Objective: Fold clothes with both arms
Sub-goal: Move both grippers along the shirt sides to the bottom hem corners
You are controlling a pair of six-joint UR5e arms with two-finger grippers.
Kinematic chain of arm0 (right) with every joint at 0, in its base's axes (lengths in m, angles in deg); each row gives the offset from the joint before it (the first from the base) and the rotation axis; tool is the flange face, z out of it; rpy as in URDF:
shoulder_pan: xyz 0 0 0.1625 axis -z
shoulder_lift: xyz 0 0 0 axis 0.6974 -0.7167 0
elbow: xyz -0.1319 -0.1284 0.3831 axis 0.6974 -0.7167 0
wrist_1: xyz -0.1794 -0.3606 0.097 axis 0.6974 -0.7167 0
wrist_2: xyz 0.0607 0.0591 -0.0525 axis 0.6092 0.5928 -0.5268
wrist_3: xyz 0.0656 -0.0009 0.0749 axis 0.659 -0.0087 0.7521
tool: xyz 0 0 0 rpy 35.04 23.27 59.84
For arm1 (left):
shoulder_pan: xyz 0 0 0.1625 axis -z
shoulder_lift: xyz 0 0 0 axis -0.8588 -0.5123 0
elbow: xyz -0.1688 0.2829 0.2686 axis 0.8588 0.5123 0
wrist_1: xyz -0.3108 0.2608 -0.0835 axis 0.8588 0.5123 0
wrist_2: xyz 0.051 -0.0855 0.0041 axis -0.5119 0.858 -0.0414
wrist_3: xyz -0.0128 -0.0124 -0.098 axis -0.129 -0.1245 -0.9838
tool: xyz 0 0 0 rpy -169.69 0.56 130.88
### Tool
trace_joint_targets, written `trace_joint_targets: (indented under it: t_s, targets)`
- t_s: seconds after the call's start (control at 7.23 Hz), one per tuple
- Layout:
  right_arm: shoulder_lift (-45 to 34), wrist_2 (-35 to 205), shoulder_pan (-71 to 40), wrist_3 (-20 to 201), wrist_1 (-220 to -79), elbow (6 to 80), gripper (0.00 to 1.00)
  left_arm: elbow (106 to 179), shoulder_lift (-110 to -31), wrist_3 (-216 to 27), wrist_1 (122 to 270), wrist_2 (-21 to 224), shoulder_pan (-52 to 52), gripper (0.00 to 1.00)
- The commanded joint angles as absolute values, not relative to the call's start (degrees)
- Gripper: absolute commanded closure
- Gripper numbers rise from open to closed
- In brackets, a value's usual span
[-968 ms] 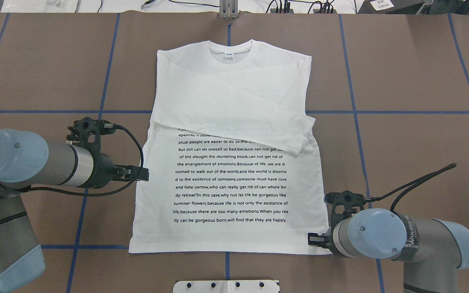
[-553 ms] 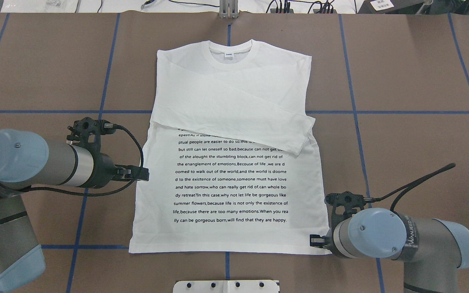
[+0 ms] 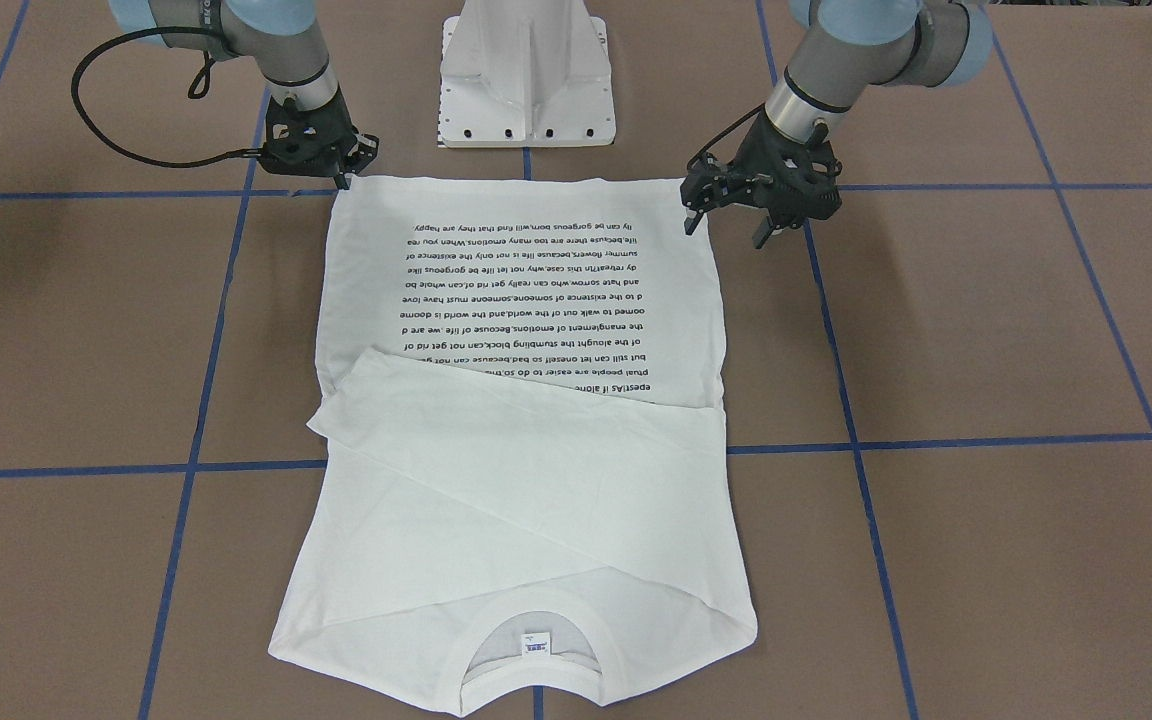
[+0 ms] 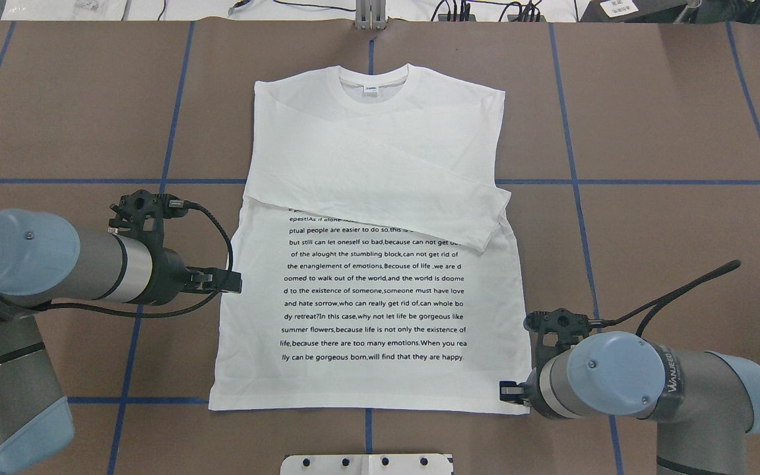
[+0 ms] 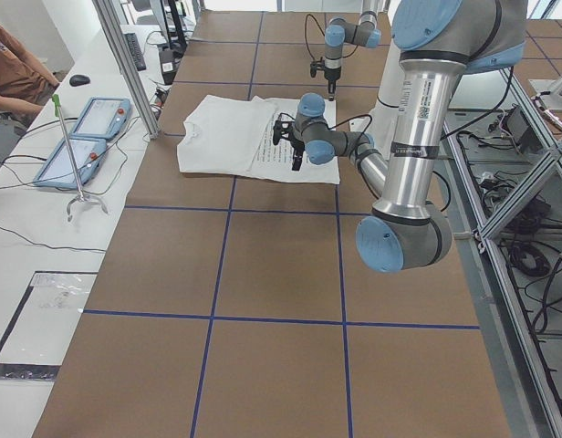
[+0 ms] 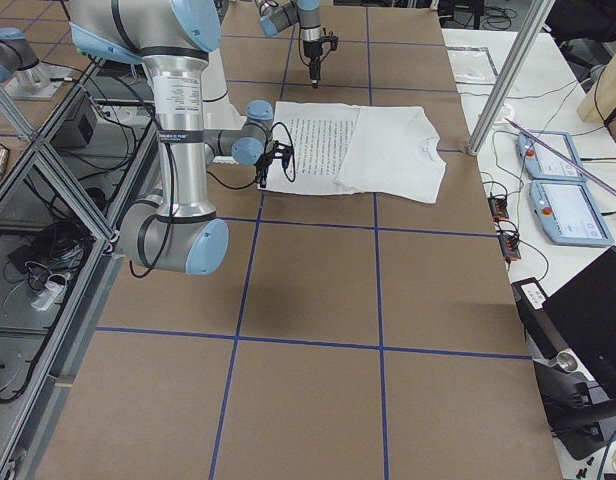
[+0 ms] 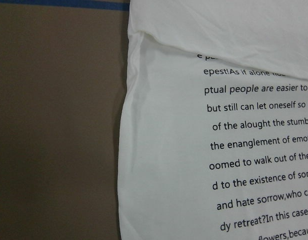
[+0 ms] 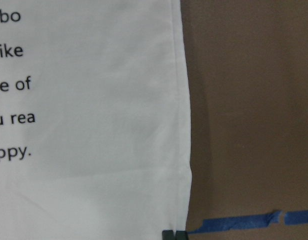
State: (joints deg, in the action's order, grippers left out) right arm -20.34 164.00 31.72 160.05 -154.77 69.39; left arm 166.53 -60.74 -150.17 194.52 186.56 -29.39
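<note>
White shirt (image 4: 380, 277) flat; jaws of right arm (image 4: 611, 377) seemingly pinch its corner.

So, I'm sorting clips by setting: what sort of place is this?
Probably a robotics lab: a left arm and right arm over a shirt on a tape-gridded table, aluminium framing, and teach pendants beside an operator.

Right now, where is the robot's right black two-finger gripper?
In the overhead view the right black two-finger gripper sits lower right, at the hem corner of the white long-sleeved cotton shirt nearest the robot.
</note>
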Motion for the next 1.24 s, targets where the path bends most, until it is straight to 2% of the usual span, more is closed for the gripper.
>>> trace_joint_targets:
  t_s: [0.0,0.55,1.11]
  targets:
    - [-20.48,163.06,31.21,160.42,-154.71,71.00,1.00,166.61,-60.48,-150.70,194.44,186.47,-29.39,0.01]
    - [-18.81,160.50,31.21,162.27,-154.62,71.09,1.00,169.50,-54.17,-162.02,193.74,182.88,-36.57,0.01]
    - [-18.54,160.59,30.77,162.18,-154.62,71.01,1.00,168.73,-56.86,-169.95,187.08,181.29,-46.86,0.04]
